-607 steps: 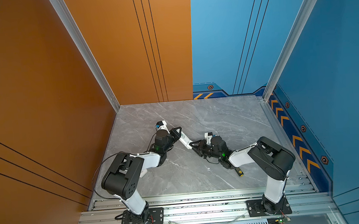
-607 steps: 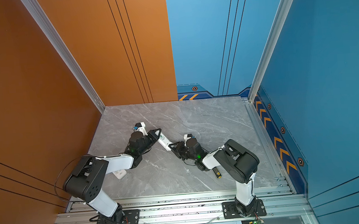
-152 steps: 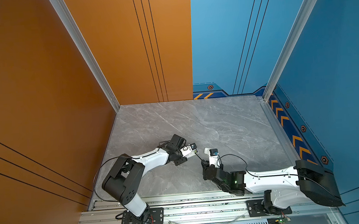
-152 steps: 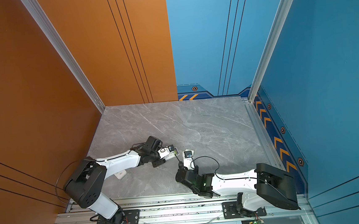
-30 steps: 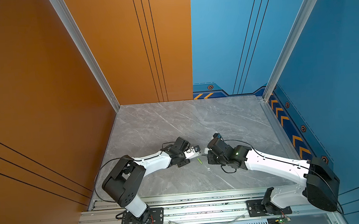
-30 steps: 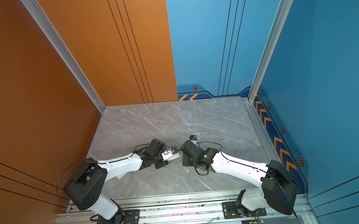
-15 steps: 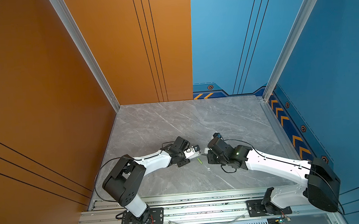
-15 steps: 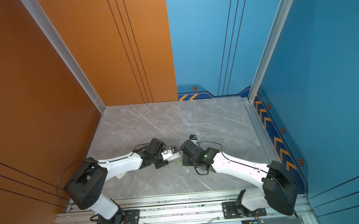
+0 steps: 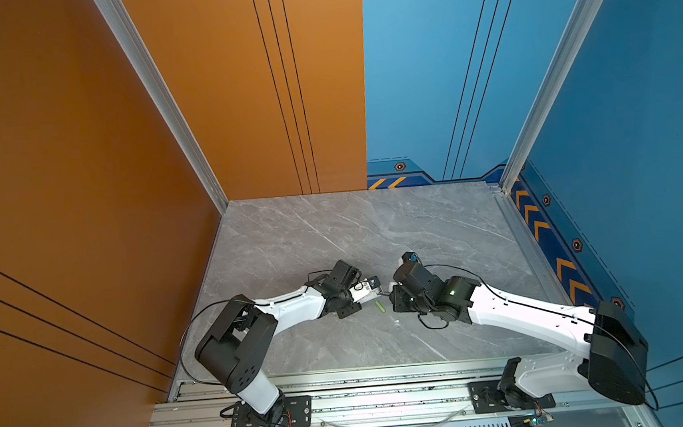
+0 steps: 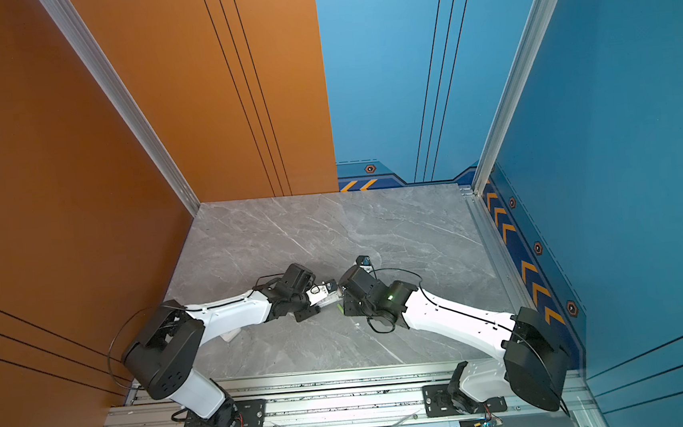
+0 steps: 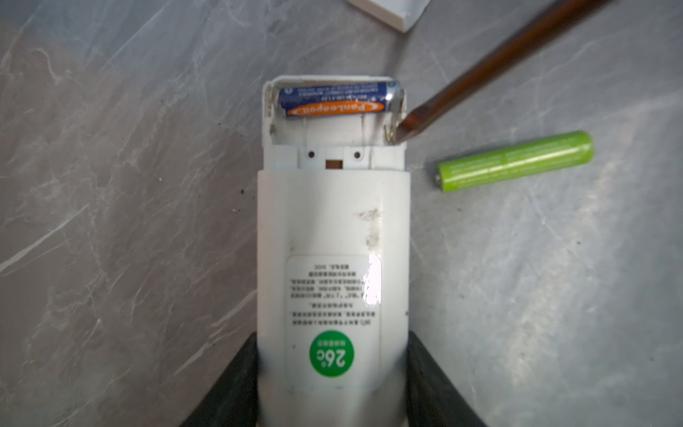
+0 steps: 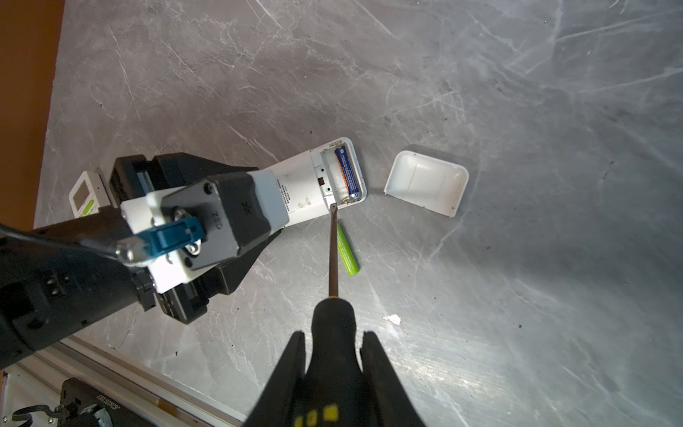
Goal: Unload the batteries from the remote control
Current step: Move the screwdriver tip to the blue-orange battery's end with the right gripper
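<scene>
The far half of the grey table lies bare, so I have room ahead. The orange wall stands well off my left side, the blue wall well off my right, and the front rail runs behind both wrists.

Near the middle it is tight. My left gripper is clamped on the sides of the white remote control, which rests on the table with its back up and its compartment uncovered. The blue battery sits in the slot nearest the remote's end, and the slot beside it is empty. The green battery lies on the table just beside the remote, close under my tool's shaft. The white lid rests hollow side up near the remote's end, not touching it.

My right gripper is closed tight on the black handle of the screwdriver, whose tip touches the compartment's corner at the empty slot.

In both top views my arms stretch low from the front corners, wrists facing each other.
</scene>
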`<state>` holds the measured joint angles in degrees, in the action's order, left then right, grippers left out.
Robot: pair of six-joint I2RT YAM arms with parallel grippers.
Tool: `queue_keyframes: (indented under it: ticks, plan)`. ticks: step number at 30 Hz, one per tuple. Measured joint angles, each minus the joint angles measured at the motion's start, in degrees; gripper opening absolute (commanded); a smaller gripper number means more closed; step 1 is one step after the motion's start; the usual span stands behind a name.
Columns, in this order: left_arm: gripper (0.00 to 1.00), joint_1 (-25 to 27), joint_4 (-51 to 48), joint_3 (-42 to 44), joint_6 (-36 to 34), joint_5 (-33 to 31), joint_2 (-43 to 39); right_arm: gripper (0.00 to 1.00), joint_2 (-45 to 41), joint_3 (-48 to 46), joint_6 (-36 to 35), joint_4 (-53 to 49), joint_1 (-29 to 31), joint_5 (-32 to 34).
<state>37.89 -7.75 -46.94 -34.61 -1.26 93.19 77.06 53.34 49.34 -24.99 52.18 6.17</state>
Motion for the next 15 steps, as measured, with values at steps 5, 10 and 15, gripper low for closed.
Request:
queue_keyframes:
  ticks: [5, 10, 15]
  plan:
    - [0.21, 0.0, 0.0, 0.0, 0.0, 0.0, 0.0, 0.0, 0.11, 0.0, -0.02, -0.02, -0.07, 0.02]
    - [0.21, 0.0, 0.0, 0.02, 0.0, 0.0, 0.0, 0.0, 1.14, 0.15, -0.02, -0.09, -0.11, 0.02]
    - [0.21, 0.0, 0.02, 0.02, 0.0, 0.0, 0.0, 0.0, 1.55, 0.26, -0.02, -0.13, -0.46, 0.07]
